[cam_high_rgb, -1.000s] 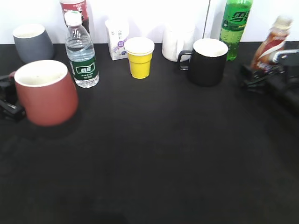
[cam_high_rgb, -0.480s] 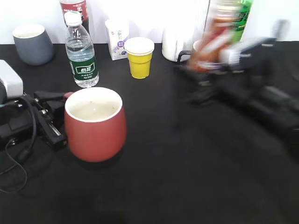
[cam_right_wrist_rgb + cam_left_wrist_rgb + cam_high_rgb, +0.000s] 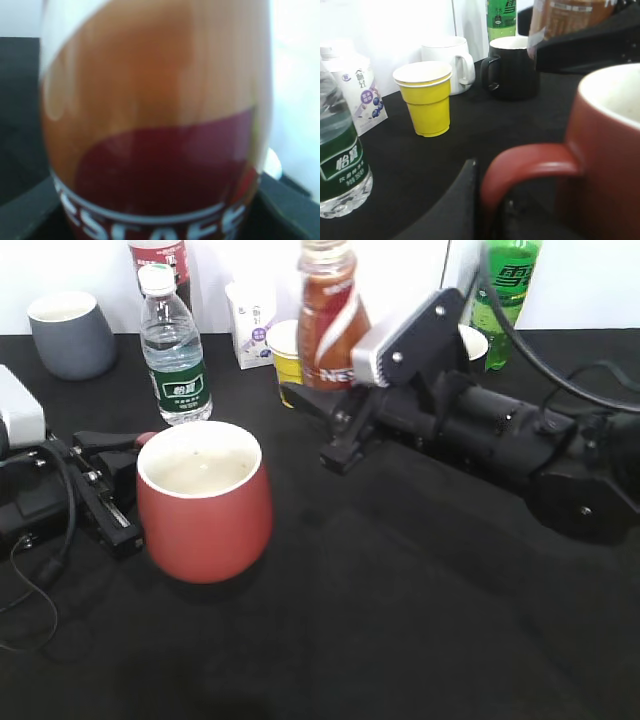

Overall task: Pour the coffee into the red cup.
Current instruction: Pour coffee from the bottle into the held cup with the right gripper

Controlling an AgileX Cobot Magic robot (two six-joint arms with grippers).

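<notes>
The right gripper (image 3: 325,410) clamps the coffee bottle (image 3: 328,315) upright — the red cup (image 3: 204,502), handle pinched by the left gripper (image 3: 110,490), sits nearer and left.

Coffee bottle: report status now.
Right gripper shut on coffee bottle, upright. Left gripper grips red cup handle. Nothing between them.

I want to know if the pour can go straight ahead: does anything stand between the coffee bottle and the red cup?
Nothing visible does. The right gripper holds the coffee bottle upright, to the right of and behind the red cup, with only bare black table between them. The yellow cup and water bottle stand farther back.
</notes>
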